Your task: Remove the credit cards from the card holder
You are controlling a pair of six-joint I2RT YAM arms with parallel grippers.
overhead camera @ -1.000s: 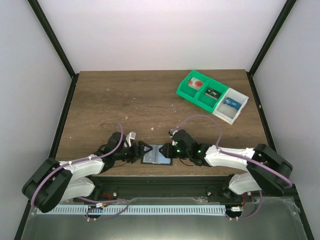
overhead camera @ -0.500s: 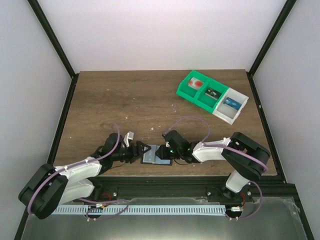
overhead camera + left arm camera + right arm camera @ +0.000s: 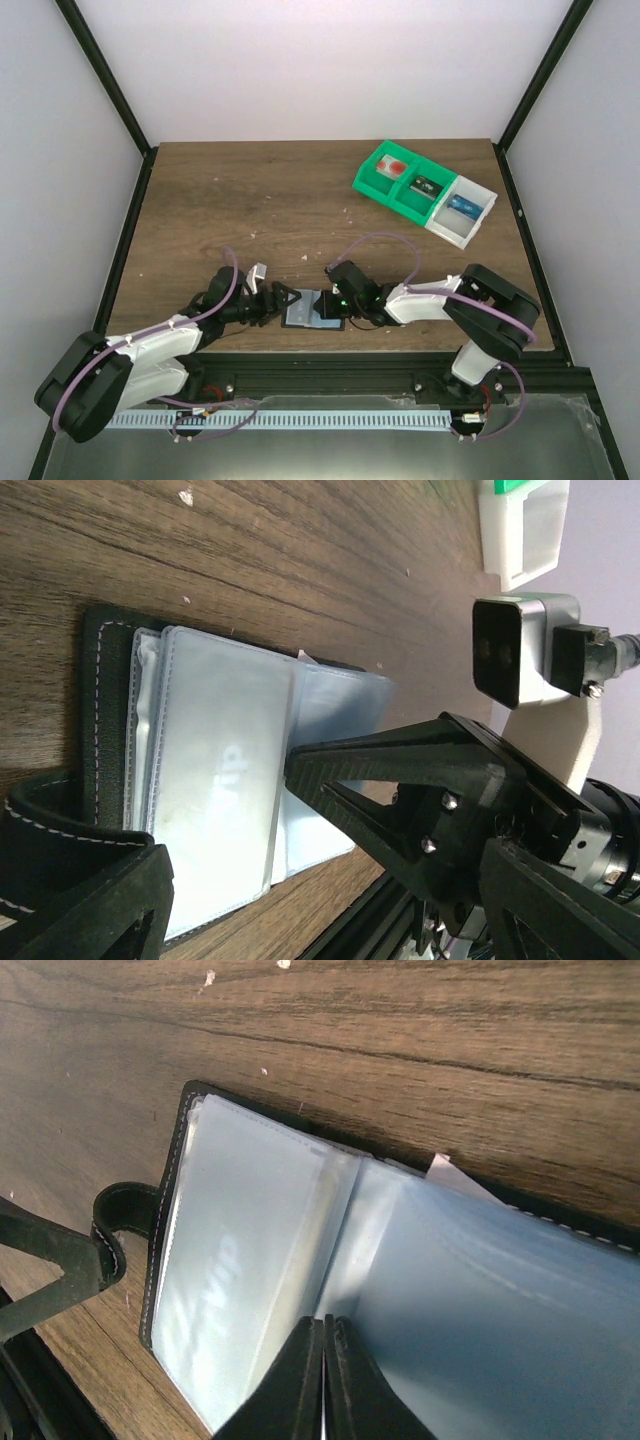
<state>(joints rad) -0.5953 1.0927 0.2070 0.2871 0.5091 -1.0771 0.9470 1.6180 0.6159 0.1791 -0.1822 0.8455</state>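
Observation:
The card holder [image 3: 312, 308] lies open on the wood near the table's front edge, with its clear pale-blue sleeves fanned out. It shows in the left wrist view [image 3: 215, 780] and the right wrist view [image 3: 235, 1280]. No card stands clear of the sleeves. My left gripper [image 3: 284, 300] is open at the holder's left end, and its fingers [image 3: 400, 770] straddle the black strap tab [image 3: 60, 825]. My right gripper [image 3: 336, 303] is at the holder's middle, by the fold. Its fingertips [image 3: 325, 1335] are shut on the edge of a raised sleeve [image 3: 500, 1310].
A green compartment tray [image 3: 400, 180] joined to a white one [image 3: 462, 212] stands at the back right, with small items inside. The table's front edge and a black rail [image 3: 330, 360] run just below the holder. The right wrist camera [image 3: 520, 645] shows close ahead in the left wrist view.
The right gripper has slid left onto the holder's sleeves and its elbow has folded in. The left arm has shifted slightly. The holder stays in place.

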